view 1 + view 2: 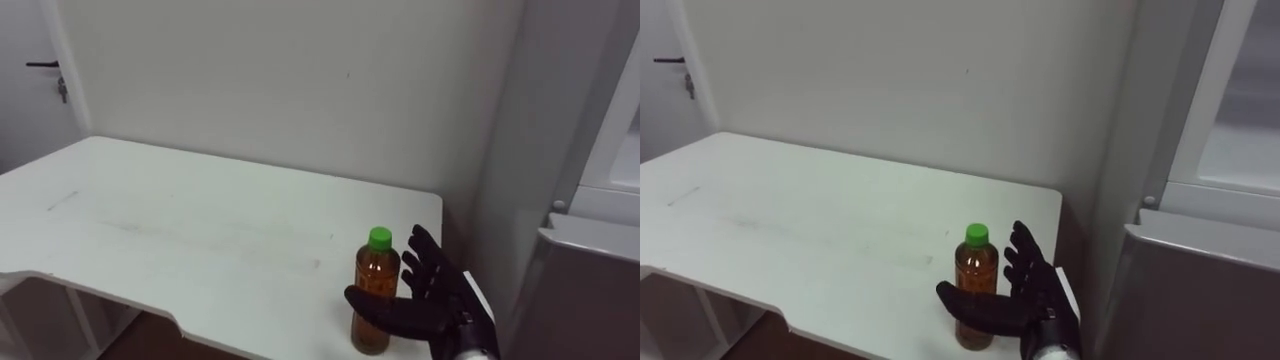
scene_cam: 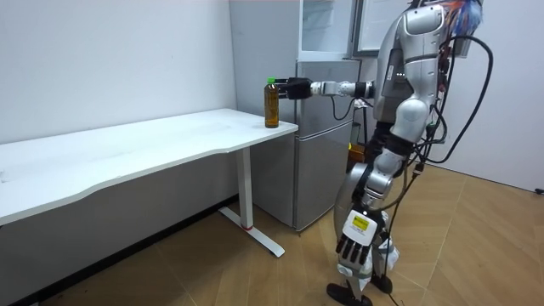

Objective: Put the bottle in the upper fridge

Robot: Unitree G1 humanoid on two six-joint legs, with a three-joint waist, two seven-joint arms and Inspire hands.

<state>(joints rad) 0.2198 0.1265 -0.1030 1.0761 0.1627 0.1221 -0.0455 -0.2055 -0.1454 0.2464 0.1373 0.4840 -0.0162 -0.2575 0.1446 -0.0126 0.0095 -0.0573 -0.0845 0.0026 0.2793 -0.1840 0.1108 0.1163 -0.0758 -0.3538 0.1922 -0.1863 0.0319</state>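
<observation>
I am seeing the right hand (image 1: 432, 292) reaching in from the lower right with the palm facing the bottle (image 1: 377, 272). Its fingers (image 1: 424, 250) are pointing roughly level, straight and spread, so the hand is open and gripping nothing. The thumb (image 1: 372, 305) is lying across the front of the bottle's lower body (I cannot tell whether it is actually touching). The bottle is standing upright near the right front corner of the white table (image 1: 200, 230), amber inside, with a green cap (image 1: 380, 238).

To the right, just past the table's edge, the fridge is standing with its grey lower compartment (image 1: 590, 295) and a white door (image 1: 625, 140) above it. A pale wall is running behind the table, and a dark door handle (image 1: 44, 65) is showing at the far left.

The room view is giving me the whole stance: the robot is standing beside the fridge (image 2: 323, 127), leaning slightly, with its right arm stretched level toward the table's end. The left hand (image 2: 354, 244) is hanging by the thigh, fingers loose and pointing down. The upper fridge compartment (image 2: 327, 25) is standing open there.
</observation>
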